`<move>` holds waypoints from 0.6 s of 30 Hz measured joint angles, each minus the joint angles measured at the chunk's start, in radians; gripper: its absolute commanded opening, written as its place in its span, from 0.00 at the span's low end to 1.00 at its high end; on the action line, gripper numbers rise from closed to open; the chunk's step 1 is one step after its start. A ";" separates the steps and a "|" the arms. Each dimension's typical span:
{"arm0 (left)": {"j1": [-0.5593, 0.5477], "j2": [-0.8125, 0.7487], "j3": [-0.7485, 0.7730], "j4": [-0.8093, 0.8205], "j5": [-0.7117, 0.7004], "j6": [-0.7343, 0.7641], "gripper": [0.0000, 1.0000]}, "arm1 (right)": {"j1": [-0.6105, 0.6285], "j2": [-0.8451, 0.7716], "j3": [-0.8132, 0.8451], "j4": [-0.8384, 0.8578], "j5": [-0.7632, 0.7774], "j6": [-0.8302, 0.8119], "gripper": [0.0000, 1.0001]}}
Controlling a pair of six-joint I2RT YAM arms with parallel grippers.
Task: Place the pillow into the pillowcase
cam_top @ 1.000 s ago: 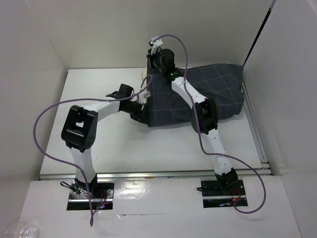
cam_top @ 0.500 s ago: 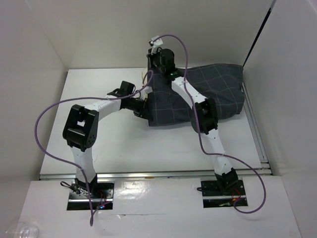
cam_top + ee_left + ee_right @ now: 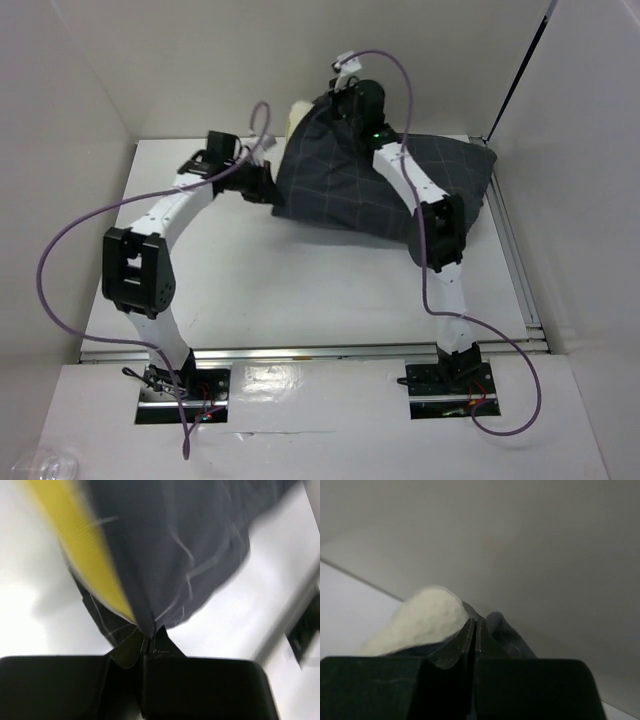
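I read this as a robotics lab cell: plain white panel walls (image 3: pixel 180 60) boxing a white bench (image 3: pixel 300 290), arms (image 3: pixel 440 240) bolted to base plates (image 3: pixel 183 392), purple cables (image 3: pixel 40 275) trailing.

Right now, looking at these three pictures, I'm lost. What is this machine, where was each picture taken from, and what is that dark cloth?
It is a robot with a left arm and a right arm, bolted to the near edge of a table. The wide picture comes from a fixed camera above and behind them. The other two come from a small camera on each wrist, looking along its own fingers. The dark checked cloth is the pillowcase, partly lifted. The pillow seems mostly inside it: a pale corner pokes out at the top, and its yellow band shows in the left wrist view. The left end effector is shut on the pillowcase's lower edge; the right end effector is shut on the fabric at the top, beside that pale corner.
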 measured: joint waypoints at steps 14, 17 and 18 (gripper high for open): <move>0.135 -0.227 0.359 0.066 -0.300 -0.092 0.00 | -0.184 -0.475 -0.072 -0.055 -0.199 0.074 0.00; 0.123 -0.272 0.359 0.098 -0.324 -0.085 0.00 | -0.211 -0.541 -0.110 -0.053 -0.247 0.106 0.00; 0.120 -0.280 0.360 0.109 -0.331 -0.077 0.00 | -0.222 -0.556 -0.121 -0.055 -0.263 0.120 0.00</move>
